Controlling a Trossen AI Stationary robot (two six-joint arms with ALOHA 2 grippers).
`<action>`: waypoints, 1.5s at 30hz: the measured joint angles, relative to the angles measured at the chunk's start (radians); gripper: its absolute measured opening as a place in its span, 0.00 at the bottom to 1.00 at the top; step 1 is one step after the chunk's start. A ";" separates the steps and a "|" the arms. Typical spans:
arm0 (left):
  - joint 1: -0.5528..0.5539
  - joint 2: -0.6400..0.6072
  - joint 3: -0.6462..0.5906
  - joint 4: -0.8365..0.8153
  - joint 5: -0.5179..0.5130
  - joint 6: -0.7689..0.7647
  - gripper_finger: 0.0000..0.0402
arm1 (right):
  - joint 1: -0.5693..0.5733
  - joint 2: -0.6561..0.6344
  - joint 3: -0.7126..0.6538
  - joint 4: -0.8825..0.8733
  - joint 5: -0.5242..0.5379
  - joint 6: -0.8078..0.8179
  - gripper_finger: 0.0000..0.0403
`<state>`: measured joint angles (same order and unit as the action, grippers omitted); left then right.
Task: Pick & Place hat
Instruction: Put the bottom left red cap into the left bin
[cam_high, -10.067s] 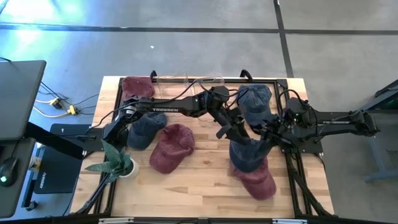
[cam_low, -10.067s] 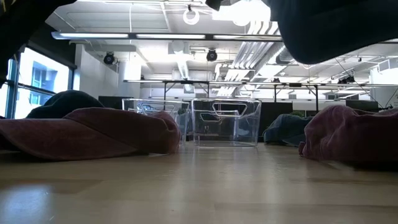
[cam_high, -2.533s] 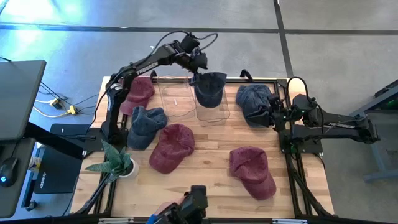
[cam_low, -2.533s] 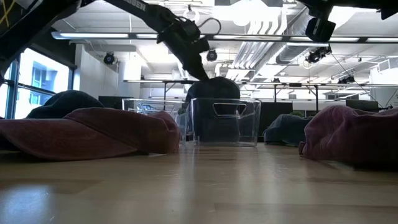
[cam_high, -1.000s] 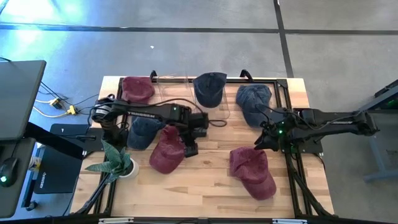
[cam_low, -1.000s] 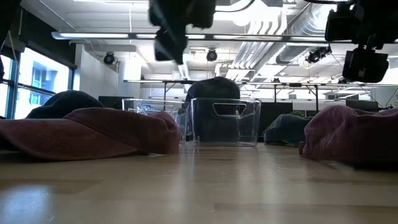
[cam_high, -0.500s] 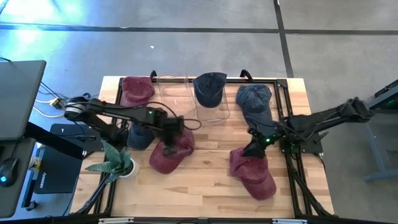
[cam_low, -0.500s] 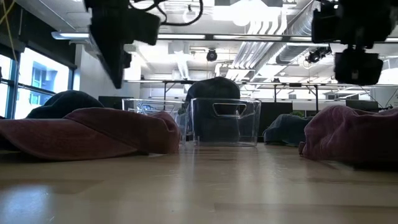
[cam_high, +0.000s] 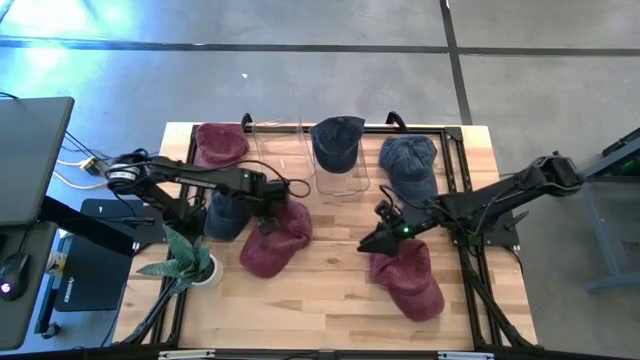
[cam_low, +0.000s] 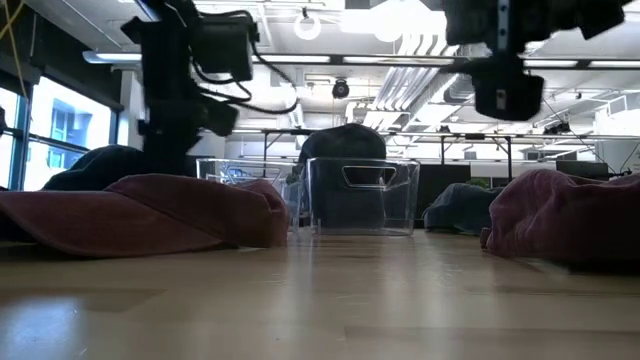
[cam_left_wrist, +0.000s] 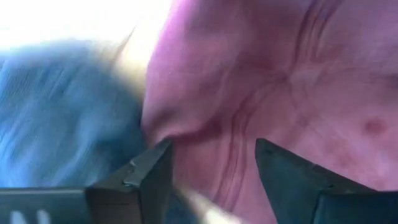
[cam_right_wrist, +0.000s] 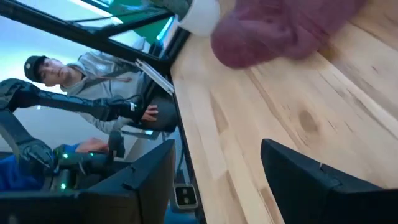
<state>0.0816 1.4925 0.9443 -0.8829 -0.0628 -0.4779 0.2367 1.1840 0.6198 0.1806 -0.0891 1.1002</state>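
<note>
Maroon hat (cam_high: 275, 238) touching blue hat (cam_high: 228, 212), plant (cam_high: 188, 260) near

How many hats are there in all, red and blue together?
6. Maroon caps: back left corner, centre-left, front right. Denim-blue caps: left, in the clear plastic bin, back right. None seem hidden.

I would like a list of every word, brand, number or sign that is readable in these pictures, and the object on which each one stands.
One word can be read.
Left arm: pale letters along the link in the high view, reading TROSSEN.
Maroon hat in the left wrist view: only stitching, no text.
Clear bin in the low view: no label visible.
Right arm: no lettering visible.
</note>
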 joint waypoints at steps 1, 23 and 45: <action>0.000 -0.003 0.000 -0.005 0.000 -0.013 0.58 | 0.000 0.013 0.017 -0.002 0.008 -0.010 0.58; -0.029 0.193 0.005 0.009 0.242 -0.008 0.23 | -0.008 0.127 0.152 0.002 0.111 -0.113 0.58; -0.109 0.132 0.274 0.093 0.356 -0.085 0.00 | 0.107 0.287 0.151 0.017 0.186 -0.150 0.58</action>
<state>-0.0269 1.6240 1.2183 -0.7899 0.2931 -0.5625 0.3435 1.4715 0.7712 0.1972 0.0974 0.9504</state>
